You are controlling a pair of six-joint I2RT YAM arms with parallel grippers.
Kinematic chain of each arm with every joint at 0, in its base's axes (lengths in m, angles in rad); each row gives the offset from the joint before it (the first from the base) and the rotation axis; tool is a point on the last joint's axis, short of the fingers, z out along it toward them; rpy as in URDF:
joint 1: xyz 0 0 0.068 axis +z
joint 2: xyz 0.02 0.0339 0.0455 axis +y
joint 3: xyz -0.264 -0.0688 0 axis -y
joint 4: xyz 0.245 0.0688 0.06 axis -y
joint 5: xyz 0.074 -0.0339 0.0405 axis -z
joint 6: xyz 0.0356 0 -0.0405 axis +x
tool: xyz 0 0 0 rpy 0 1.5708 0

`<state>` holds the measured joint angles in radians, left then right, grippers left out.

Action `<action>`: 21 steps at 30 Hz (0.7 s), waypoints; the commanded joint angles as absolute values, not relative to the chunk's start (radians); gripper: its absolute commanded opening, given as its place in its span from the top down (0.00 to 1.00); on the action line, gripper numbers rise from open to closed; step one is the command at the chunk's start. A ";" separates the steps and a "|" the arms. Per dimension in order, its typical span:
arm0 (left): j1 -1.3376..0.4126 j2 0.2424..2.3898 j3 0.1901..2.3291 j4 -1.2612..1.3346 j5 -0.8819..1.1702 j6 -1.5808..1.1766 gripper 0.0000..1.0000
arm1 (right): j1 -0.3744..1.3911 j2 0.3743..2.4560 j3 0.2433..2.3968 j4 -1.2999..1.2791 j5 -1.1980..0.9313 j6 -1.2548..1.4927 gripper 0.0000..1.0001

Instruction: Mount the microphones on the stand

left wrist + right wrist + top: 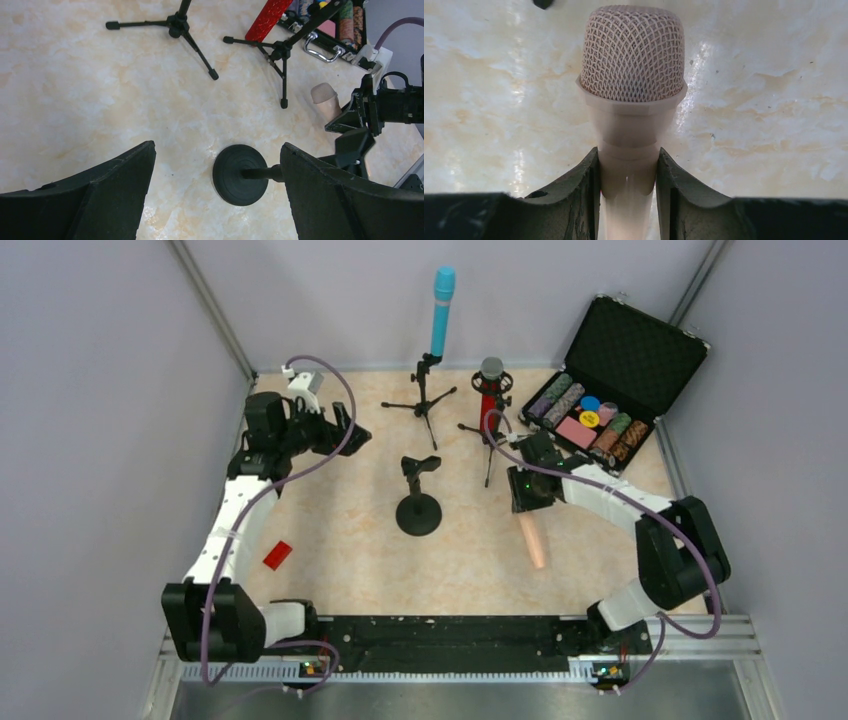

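The pale peach microphone [534, 540] lies on the table right of centre, and my right gripper [527, 492] is shut on its body just below the mesh head [633, 55]. Its fingers [583, 185] press both sides of the handle. The teal-blue microphone [442, 308] stands upright in the back tripod stand [425, 392]. The glittery red microphone [489, 392] sits in a second tripod stand [280, 50]. A round-base stand [418, 512] with an empty clip [420, 465] stands mid-table. My left gripper [345, 430] is open at the left, holding nothing, and faces that stand's base [239, 175].
An open black case [640, 345] with poker chips sits at the back right. A small red block [277, 555] lies near the left arm. Tripod legs [200, 52] spread over the back of the table. Grey walls close in on both sides.
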<state>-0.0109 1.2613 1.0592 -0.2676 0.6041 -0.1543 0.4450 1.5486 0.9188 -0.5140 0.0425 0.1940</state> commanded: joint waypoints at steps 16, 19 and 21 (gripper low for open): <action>-0.006 1.082 0.991 0.024 0.738 -0.291 0.01 | 0.456 1.035 0.905 -0.118 -0.252 0.172 1.00; -0.007 1.079 0.984 0.049 0.729 -0.315 0.01 | 0.456 0.964 0.872 -0.028 -0.258 0.189 1.00; -0.006 1.081 0.975 0.070 0.717 -0.334 0.01 | 0.455 0.935 0.863 0.004 -0.268 0.190 1.00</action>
<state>-0.0109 1.1038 0.9932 -0.0360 0.7143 -0.2832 0.4450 1.0065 0.8837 -0.1745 -0.2150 0.1852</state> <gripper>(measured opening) 0.986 0.361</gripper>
